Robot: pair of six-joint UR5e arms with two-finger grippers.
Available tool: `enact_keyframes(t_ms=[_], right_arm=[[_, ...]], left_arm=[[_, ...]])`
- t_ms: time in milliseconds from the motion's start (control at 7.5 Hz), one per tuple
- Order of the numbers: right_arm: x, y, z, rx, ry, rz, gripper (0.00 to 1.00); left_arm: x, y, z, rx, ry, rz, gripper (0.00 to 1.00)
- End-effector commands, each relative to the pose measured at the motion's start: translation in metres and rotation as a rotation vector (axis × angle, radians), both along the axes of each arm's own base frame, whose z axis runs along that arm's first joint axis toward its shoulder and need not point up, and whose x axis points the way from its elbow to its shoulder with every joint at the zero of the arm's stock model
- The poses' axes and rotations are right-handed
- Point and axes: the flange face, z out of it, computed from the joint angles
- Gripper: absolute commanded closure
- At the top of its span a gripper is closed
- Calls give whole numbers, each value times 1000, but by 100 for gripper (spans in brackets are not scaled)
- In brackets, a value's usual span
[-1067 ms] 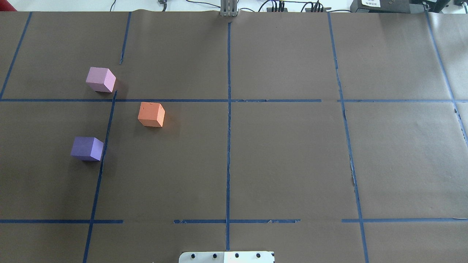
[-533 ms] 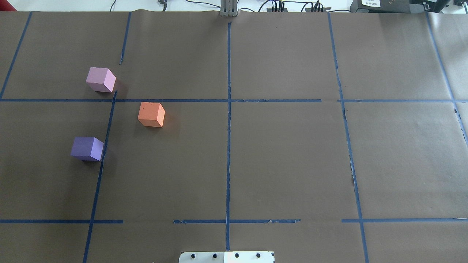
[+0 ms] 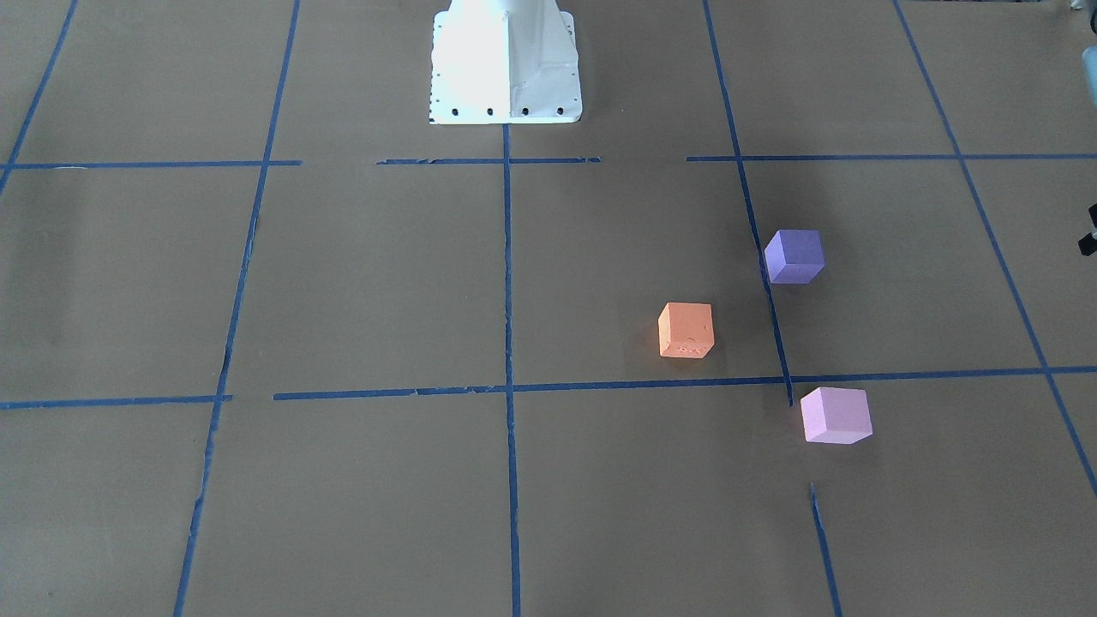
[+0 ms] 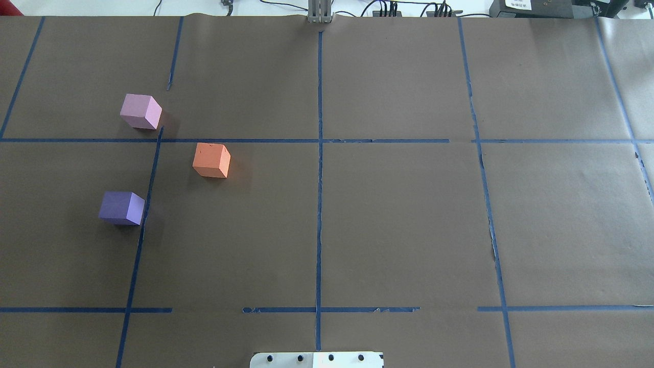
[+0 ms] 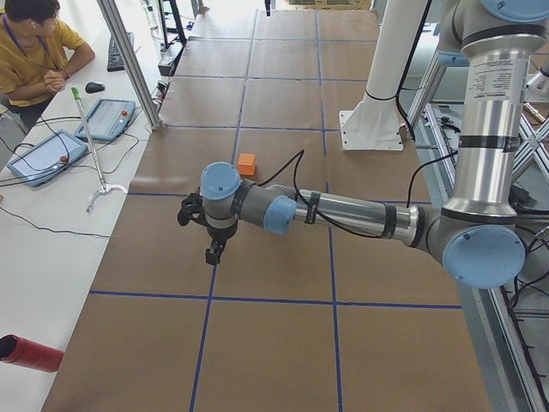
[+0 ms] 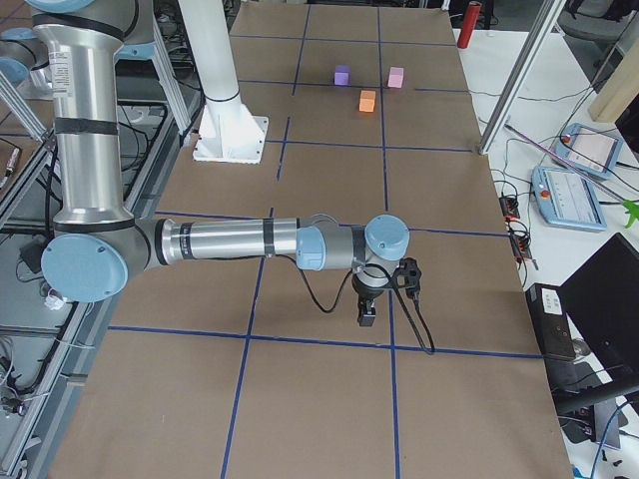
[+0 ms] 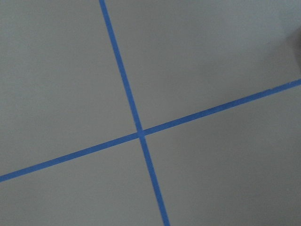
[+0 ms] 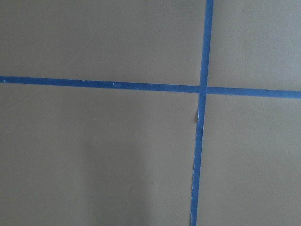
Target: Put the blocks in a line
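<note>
Three blocks sit apart on the brown paper on the robot's left side, in a loose triangle. In the overhead view the pale pink block [image 4: 141, 111] is farthest from the base, the orange block [image 4: 211, 160] is in the middle and more central, and the violet block [image 4: 122, 208] is nearest the base. The front view shows them too: violet [image 3: 794, 255], orange [image 3: 686, 330], pink [image 3: 836, 415]. The left gripper [image 5: 212, 249] hangs over the table's left end, well away from the blocks. The right gripper [image 6: 367, 311] hangs over the right end. I cannot tell whether either is open or shut.
Blue tape lines [image 4: 319, 168] mark a grid on the paper. The white robot base [image 3: 504, 64] stands at the near middle edge. An operator [image 5: 34, 43] sits at a side table with tablets. Both wrist views show only paper and a tape crossing [image 7: 140, 133].
</note>
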Motion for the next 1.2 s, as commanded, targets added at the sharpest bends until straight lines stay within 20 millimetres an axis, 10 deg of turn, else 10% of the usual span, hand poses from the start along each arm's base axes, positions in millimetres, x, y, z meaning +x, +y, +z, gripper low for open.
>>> enact_keyframes(t_ms=[0,267,400,1067], right_arm=[[0,0,0,0,0,0,0],[0,0,0,0,0,0,0],[0,0,1,-1,0,0,0],[0,0,1,-1,0,0,0]], left_arm=[[119,-44,-116,-52,94,-27,0],[272,-52,-212,-94,109,-36,0],[333,-43,-217,-109,67,-40,0],[403,-7,-198,-181,15,-37,1]])
